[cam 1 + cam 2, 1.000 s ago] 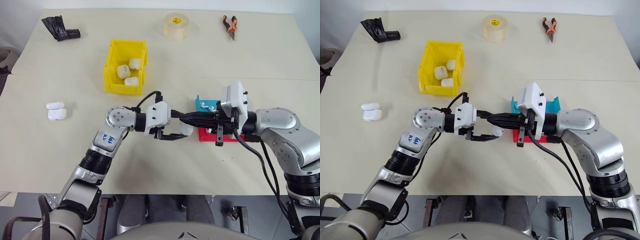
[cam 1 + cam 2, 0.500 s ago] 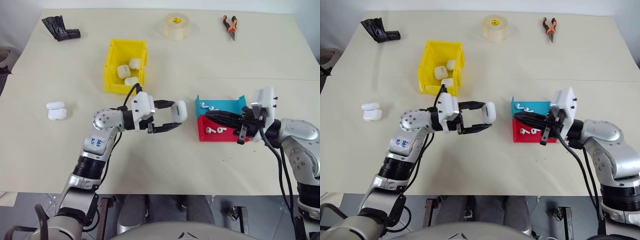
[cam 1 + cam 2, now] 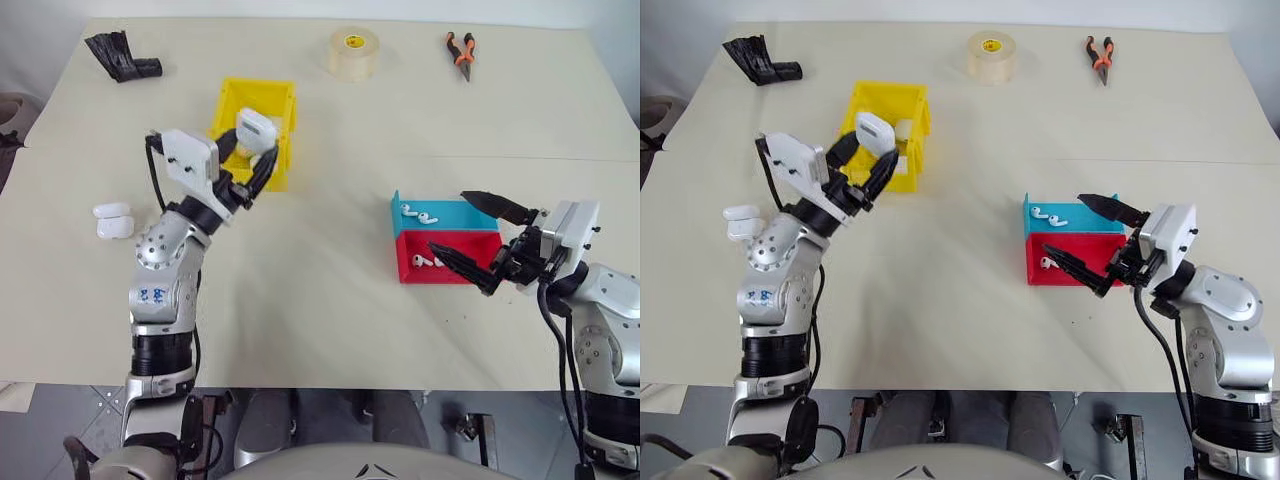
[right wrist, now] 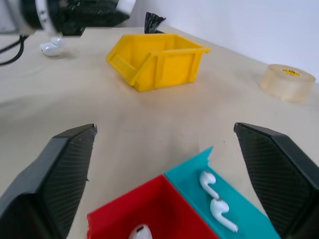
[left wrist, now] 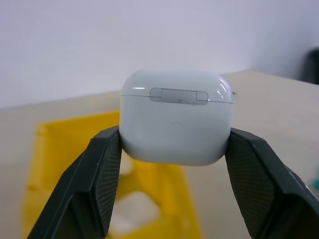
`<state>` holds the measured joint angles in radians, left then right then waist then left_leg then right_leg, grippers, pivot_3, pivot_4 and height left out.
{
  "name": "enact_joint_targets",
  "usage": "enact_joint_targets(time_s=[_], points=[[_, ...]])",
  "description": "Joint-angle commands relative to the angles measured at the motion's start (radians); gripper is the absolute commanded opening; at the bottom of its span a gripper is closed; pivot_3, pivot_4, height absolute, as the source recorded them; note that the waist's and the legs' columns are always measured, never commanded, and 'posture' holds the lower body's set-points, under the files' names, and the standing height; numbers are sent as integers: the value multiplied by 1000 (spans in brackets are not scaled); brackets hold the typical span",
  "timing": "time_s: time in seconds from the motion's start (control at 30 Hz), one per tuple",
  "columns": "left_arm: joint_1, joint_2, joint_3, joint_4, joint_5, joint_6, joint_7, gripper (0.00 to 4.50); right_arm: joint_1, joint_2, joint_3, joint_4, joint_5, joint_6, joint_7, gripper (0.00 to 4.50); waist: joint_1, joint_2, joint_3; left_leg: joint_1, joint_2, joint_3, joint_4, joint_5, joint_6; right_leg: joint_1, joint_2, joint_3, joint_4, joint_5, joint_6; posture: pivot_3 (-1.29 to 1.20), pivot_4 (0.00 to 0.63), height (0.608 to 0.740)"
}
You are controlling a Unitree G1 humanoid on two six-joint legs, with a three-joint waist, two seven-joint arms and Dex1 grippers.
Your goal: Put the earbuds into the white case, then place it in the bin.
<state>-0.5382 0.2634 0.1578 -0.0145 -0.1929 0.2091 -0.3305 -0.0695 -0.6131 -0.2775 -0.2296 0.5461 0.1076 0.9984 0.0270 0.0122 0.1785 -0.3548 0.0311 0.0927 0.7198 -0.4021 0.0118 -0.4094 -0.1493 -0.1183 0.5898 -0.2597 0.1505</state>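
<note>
No legible writing is seen; the tape roll point(image 3: 353, 53) carries a small yellow core label, unreadable. One white case point(image 3: 256, 129) is pinched between the left gripper point(image 3: 250, 148) fingers, above the yellow bin point(image 3: 228, 170). Two cases point(image 3: 112, 221) lie far left. Four earbuds are counted: two in the blue tray point(image 3: 470, 214), two in the red tray point(image 3: 405, 270). The right gripper point(image 3: 478, 237) fingers are spread wide.

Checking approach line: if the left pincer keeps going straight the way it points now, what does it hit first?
Probably the bin. The left pincer, shut on the white case, points over its yellow walls in the wrist view. Depth is unclear, so it might pass above the rim.
</note>
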Motion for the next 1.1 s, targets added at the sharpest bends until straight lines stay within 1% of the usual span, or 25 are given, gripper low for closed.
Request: enact_joint_targets(time_s=[0.03,0.17,0.27,0.3,0.33,0.37,0.43,0.47,0.57,0.63,0.67,0.77,0.87,0.93,1.1], points=[[-110,27,14,153,42,-58,49,2787,-7,-10,-13,-7,0,-28,3,4477,-2,0,0,0,0,0,0,0,0,0,0,0,0,0,0,0,150,740],[-243,38,12,381,45,-73,47,2787,-16,-9,-6,-17,-4,-23,-7,4477,-4,0,0,0,0,1,-2,0,0,0,0,0,-1,0,0,0,150,740],[-291,37,4,464,41,-79,28,2787,-14,-6,-3,-30,-3,-19,-17,4477,-4,0,0,0,0,1,-3,0,0,0,0,0,-2,0,0,0,150,740],[-303,33,8,475,47,-58,58,3137,-13,-5,-2,-35,-3,-19,-20,4496,-4,0,0,0,0,1,-3,0,0,0,0,-1,-2,0,0,0,150,740],[-308,30,7,474,39,-42,50,3514,-12,-4,-1,-38,-3,-18,-23,4500,-4,-1,0,0,0,1,-3,0,0,0,0,-1,-2,0,0,0,150,740],[-307,33,-2,464,47,-38,52,3720,-11,-3,0,-41,-3,-19,-26,4500,-4,-1,1,0,0,1,-3,0,0,0,0,-1,-2,0,0,0,150,740],[-287,41,-20,412,51,-37,28,4395,-8,-1,1,-45,-3,-21,-32,4500,-4,-1,1,0,0,1,-3,0,0,0,0,-1,-2,0,0,0,150,740],[-268,46,-25,368,40,-14,10,4479,-7,0,1,-46,-2,-21,-34,4500,-4,-1,1,0,0,1,-3,0,0,0,0,-1,-2,0,0,0,150,740],[-233,58,-31,289,32,11,-11,4479,-7,-2,3,-46,0,-21,-35,4500,-5,-1,1,0,0,1,-3,0,0,0,0,-1,-1,0,0,0,150,740],[-189,86,-34,216,1,43,-81,4479,-7,-11,4,-39,3,-17,-23,4500,-6,-1,1,0,0,1,-2,0,0,0,0,0,-1,0,0,0,150,740],[-159,105,-39,172,-26,63,-135,4479,-8,-19,3,-32,4,-16,-14,4500,-6,-1,1,1,0,1,-2,0,0,0,0,0,-1,0,0,0,150,740],[-59,188,-64,71,-67,47,-296,4479,-5,-49,5,-17,15,0,30,4500,-16,-1,0,1,0,1,-3,0,0,-1,0,0,-1,0,0,0,150,740],[78,286,-72,-31,-157,-14,-537,4479,-15,-77,4,8,24,1,78,4500,-25,-1,0,1,0,1,-3,0,0,-1,0,0,-1,0,0,0,150,740],[151,340,-63,-43,-153,-129,-636,4479,-30,-96,7,30,29,7,110,4500,-28,-1,0,1,0,1,-3,0,0,-1,0,0,-1,0,0,0,150,740],[209,378,-3,-39,-213,-167,-701,4479,-40,-136,20,64,21,9,176,4500,-19,-1,0,1,0,1,-1,0,0,0,0,0,0,0,0,0,150,740]])
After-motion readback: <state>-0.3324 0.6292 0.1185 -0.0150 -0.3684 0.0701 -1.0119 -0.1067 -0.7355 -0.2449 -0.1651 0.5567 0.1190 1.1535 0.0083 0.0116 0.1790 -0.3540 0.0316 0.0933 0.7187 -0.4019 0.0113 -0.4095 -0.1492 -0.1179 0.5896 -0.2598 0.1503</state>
